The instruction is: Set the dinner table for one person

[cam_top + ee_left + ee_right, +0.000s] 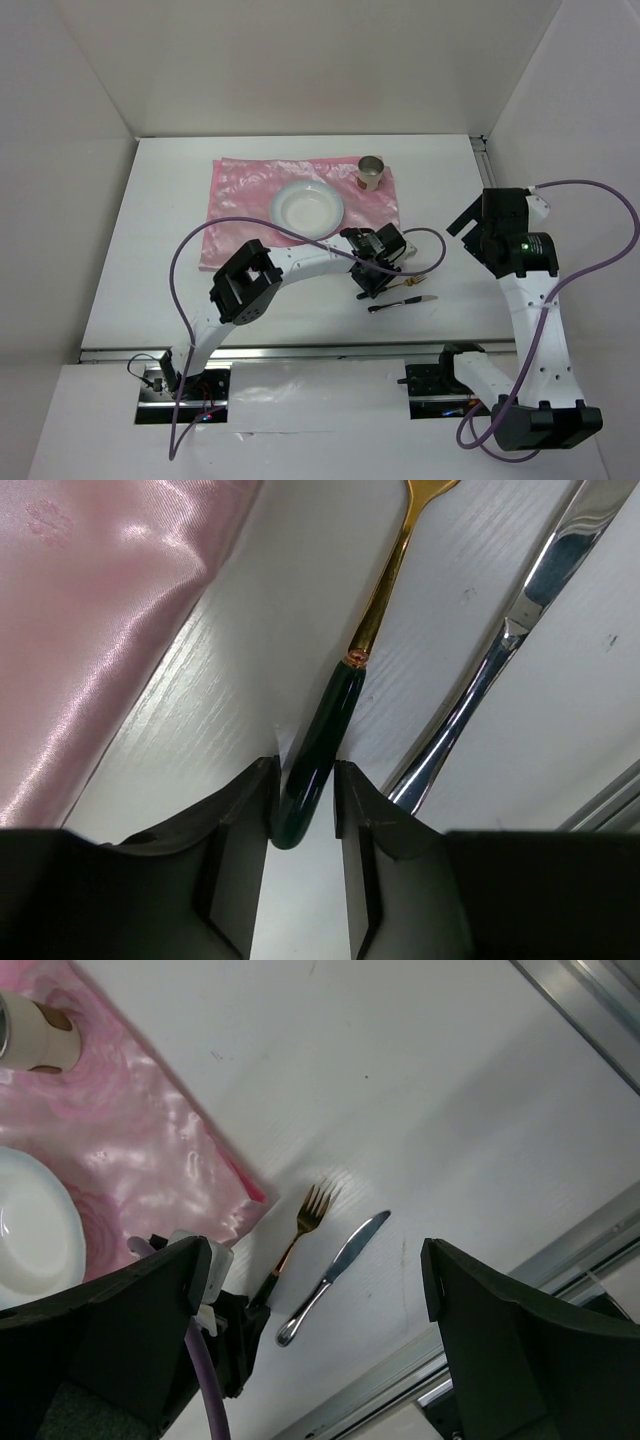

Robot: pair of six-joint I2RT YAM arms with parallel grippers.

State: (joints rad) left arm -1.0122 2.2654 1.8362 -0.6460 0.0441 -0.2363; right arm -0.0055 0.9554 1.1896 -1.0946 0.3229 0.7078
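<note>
Gold-stemmed fork with a dark green handle (345, 690) is lying on the big flat white dinner table (150, 250), which is stretching under everything. The fork is sitting just off the near right corner of the shiny pink cloth (90, 630). Its long axis is pointing straight out from the left gripper (305, 780), tines heading for the right edge and handle end sitting between the jaws, so the left arm is way nearer. Those jaws are still closing, wider than the handle and not pressing both sides yet. Slim silver knife (500, 650) is lying just beside it, toward the near edge. Right gripper (315, 1255) is hanging wide open, holding nothing.
</note>
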